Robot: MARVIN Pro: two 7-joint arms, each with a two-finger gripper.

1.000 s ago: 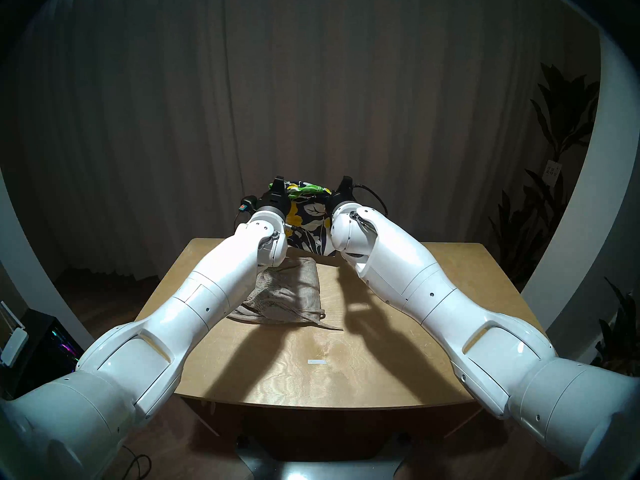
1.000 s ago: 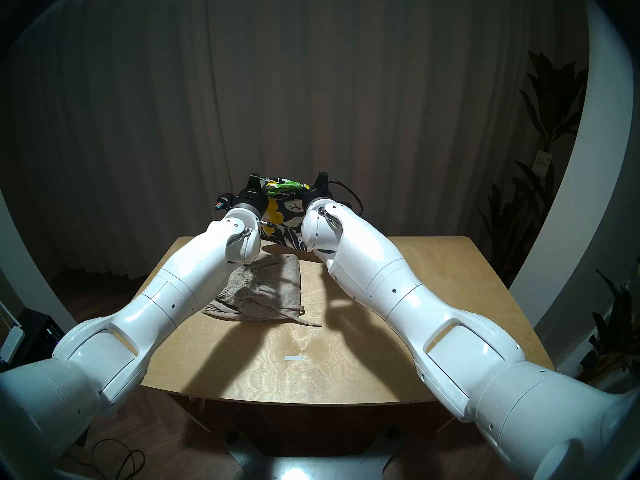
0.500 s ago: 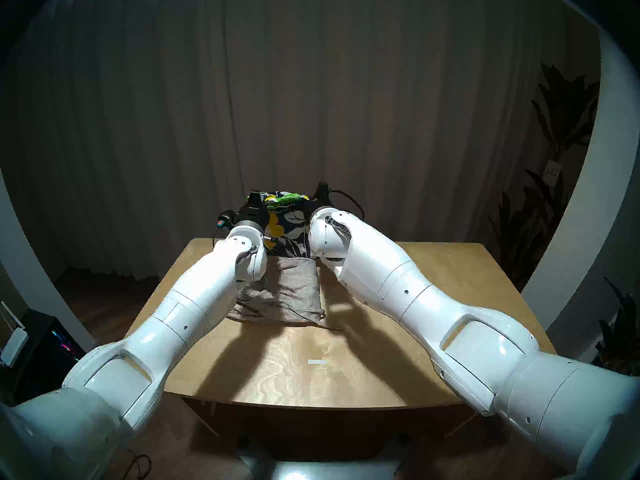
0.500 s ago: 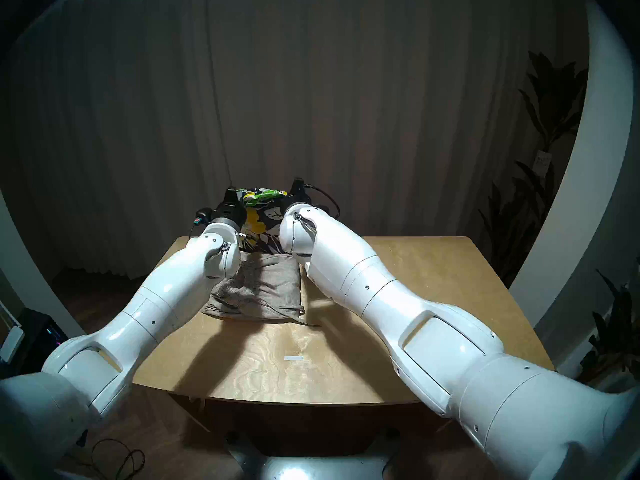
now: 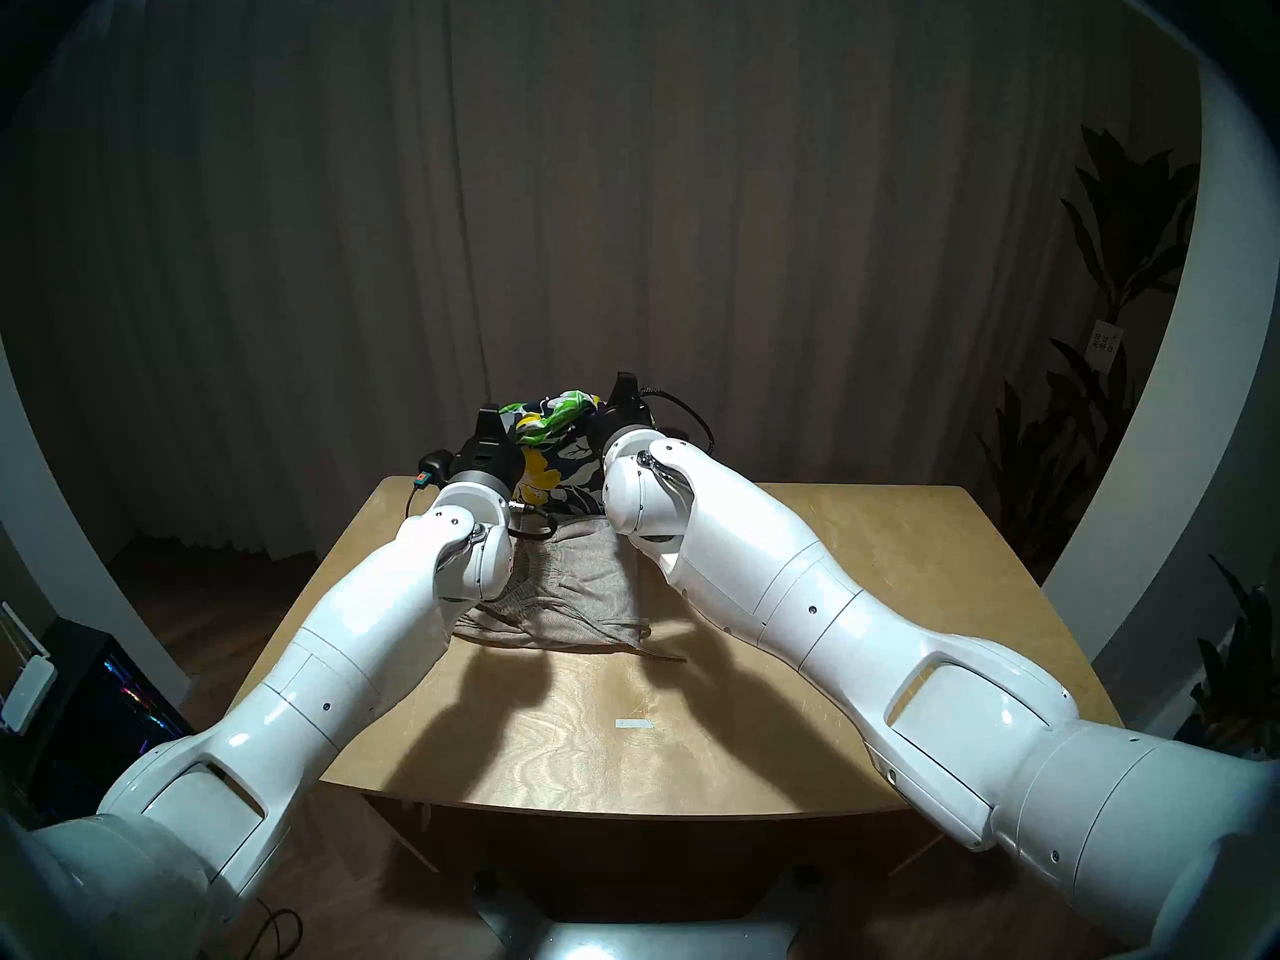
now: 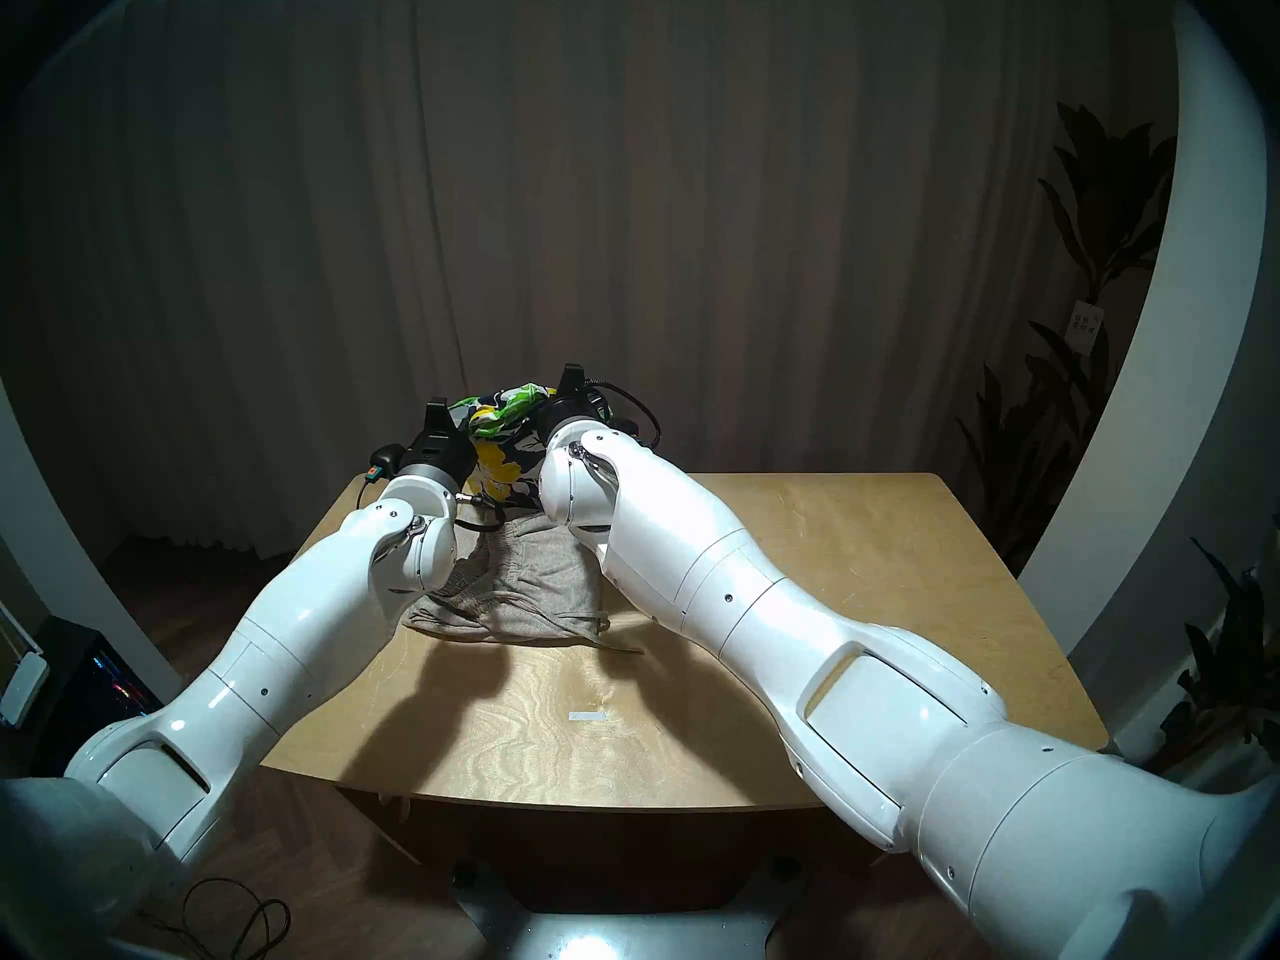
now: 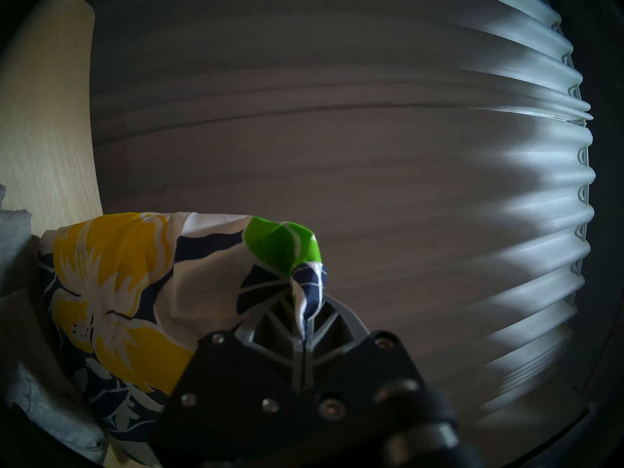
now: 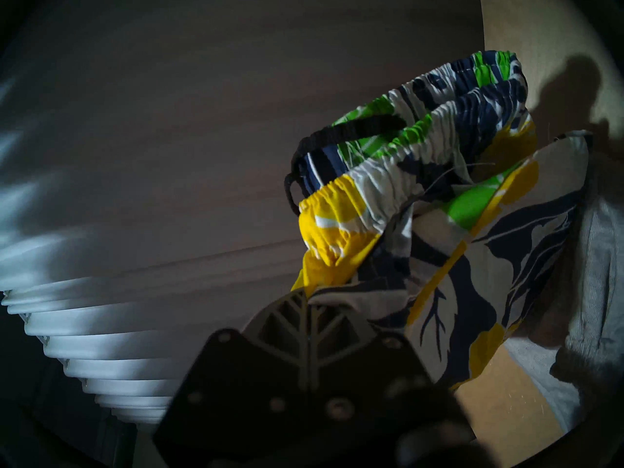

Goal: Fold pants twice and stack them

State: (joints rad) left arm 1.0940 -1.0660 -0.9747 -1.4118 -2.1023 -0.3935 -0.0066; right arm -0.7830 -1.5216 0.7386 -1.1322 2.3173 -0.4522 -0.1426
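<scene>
We hold the floral shorts [image 5: 554, 446] up between us, left gripper [image 7: 305, 317] and right gripper [image 8: 308, 305] each clenched on a corner. They hang over the far end of the grey pants [image 5: 575, 591] on the table [image 5: 900, 557], perhaps brushing them.

Wooden table [image 5: 866, 591] — grey curtain [image 5: 623, 176], plant [image 5: 1108, 259] behind.
</scene>
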